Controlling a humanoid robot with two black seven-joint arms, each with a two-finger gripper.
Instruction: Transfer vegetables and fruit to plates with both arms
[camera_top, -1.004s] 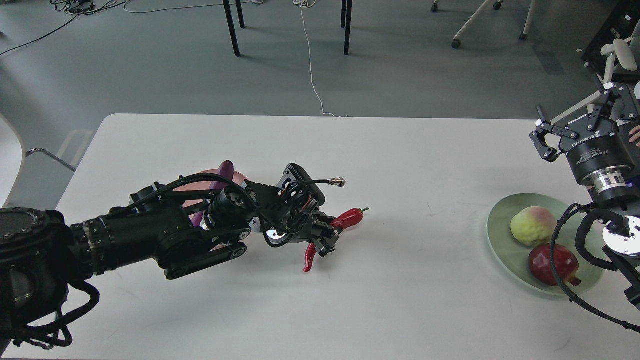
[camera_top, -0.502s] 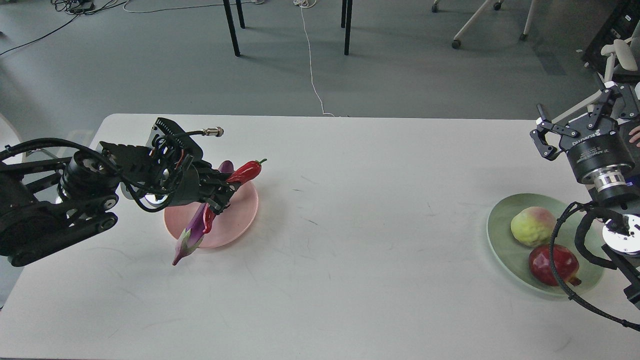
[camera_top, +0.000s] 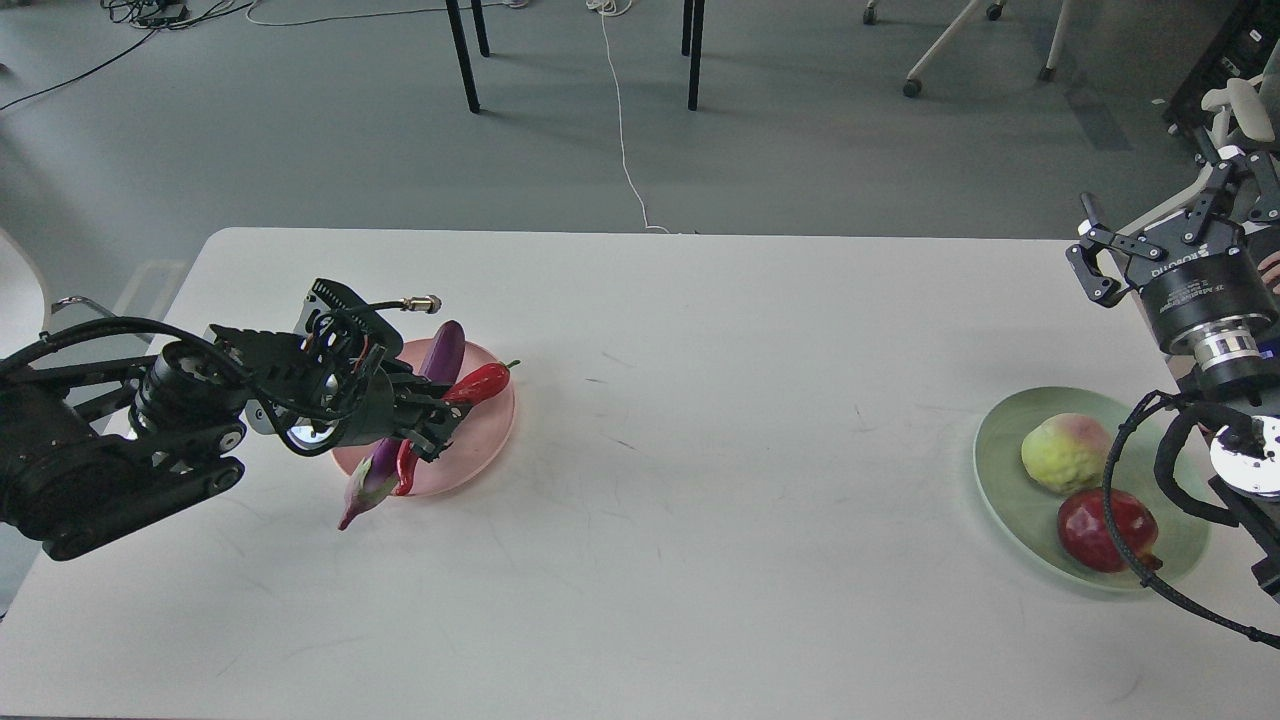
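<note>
One risk sits at the pink plate (camera_top: 478, 452): the eggplant (camera_top: 400, 440) already overhangs its near rim onto the worktop (camera_top: 700, 520), so the chili pepper (camera_top: 470, 388), pinched in the closed left tool (camera_top: 432, 420) above that plate, could roll off if dropped on it. Beyond the mint plate (camera_top: 1000, 470) holding both fruits, the right tool (camera_top: 1150, 255) hangs with fingers spread, empty.

One head-height camera looks forward and down over the white table (camera_top: 700, 400), floor beyond.
</note>
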